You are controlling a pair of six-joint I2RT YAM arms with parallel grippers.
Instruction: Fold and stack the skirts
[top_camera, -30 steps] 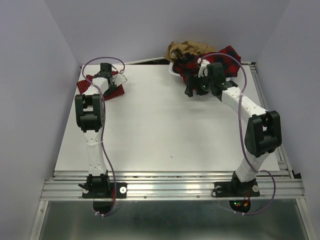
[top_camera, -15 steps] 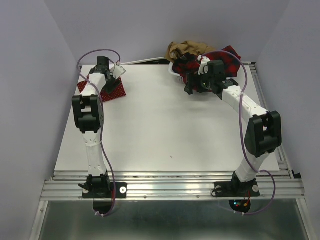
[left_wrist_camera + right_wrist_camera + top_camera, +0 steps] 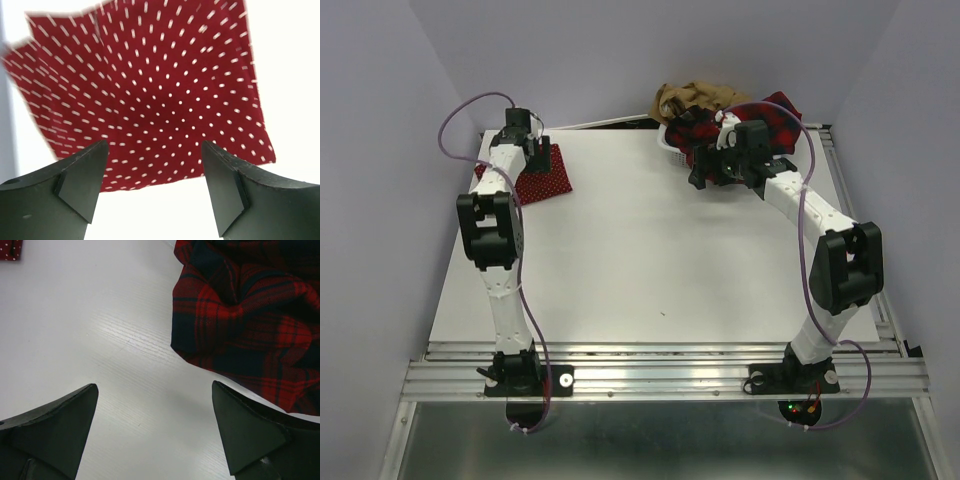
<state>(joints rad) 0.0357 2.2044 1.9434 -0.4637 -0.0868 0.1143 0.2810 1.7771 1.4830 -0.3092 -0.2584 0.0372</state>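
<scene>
Top view: dotted skirt lies flat at the far-left corner of the table; plaid skirt and tan skirt are heaped at its far edge.
Left wrist: left gripper spread wide, empty, over the dotted skirt.
Right wrist: right gripper spread wide, empty, over bare table beside the plaid skirt.

Cameras: one overhead, two wrist-mounted.
Top view looked down from behind the near edge over the whole tabletop; left wrist view hung close over the dotted skirt at the far-left corner; right wrist view sat close by the plaid skirt at the far edge; top view shared both.
</scene>
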